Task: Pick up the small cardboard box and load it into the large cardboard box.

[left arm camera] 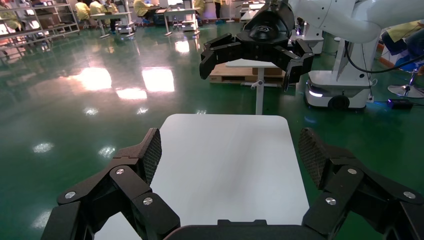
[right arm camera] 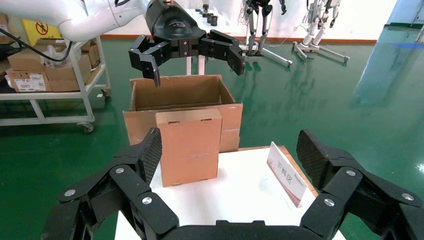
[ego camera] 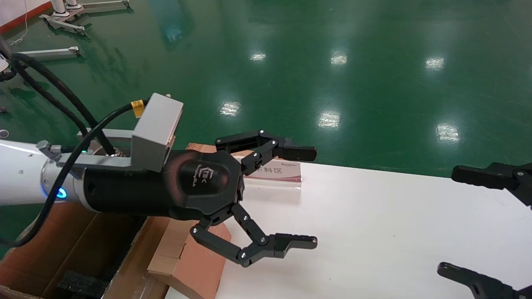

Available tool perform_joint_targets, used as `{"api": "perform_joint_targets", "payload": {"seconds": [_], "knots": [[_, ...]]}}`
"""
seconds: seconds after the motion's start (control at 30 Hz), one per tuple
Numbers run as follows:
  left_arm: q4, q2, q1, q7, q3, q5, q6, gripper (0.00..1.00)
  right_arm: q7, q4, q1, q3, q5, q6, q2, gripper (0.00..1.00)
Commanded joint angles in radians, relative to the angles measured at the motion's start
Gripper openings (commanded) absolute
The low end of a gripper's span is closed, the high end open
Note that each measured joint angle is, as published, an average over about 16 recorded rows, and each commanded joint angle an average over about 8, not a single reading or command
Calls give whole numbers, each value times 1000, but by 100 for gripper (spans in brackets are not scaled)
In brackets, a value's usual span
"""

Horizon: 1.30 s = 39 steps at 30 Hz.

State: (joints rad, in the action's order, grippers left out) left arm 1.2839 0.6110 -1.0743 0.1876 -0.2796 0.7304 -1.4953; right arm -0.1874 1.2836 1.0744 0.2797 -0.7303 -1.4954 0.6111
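The small cardboard box (right arm camera: 189,147) stands upright at the white table's left edge, against the large cardboard box (right arm camera: 180,97). In the head view the small box (ego camera: 195,259) is partly hidden under my left gripper (ego camera: 305,197), which hangs open and empty above it, with its fingers pointing over the table. The large box (ego camera: 62,245) stands open on the floor at lower left, with black foam (ego camera: 79,284) inside. My right gripper (ego camera: 448,220) is open and empty over the table's right side, facing the small box. In their own wrist views, the left gripper (left arm camera: 230,150) and the right gripper (right arm camera: 230,150) both show open.
A white-and-pink sign card (ego camera: 274,171) stands at the table's far edge, also seen in the right wrist view (right arm camera: 286,172). The white table (ego camera: 374,232) has green floor around it. A cart with cartons (right arm camera: 45,75) stands beyond the large box.
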Motion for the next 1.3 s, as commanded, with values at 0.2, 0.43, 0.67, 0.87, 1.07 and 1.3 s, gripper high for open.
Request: {"api": "perform_joint_targets", "payload": {"seconds": [0.2,0.43,0.67,0.87,1.07,1.3], "knots": [[0,0,0,0,0,0,0,100,0,0,0,0,0,0,0,100],[0,-1,0,0,0,2,0,100,0,0,0,0,0,0,0,100],[8,-27,-12,52,-21,45,11,100,0,-1,0,0,0,0,0,100],[46,-75,-92,230,-98,207,29,100,1,-1,1,1,0,0,0,100],[63,-71,-255,469,-207,456,5,100,1,-1,1,1,1,0,0,100],[61,-4,-465,809,-360,762,-62,100,1,-1,1,2,1,0,0,100]]}}
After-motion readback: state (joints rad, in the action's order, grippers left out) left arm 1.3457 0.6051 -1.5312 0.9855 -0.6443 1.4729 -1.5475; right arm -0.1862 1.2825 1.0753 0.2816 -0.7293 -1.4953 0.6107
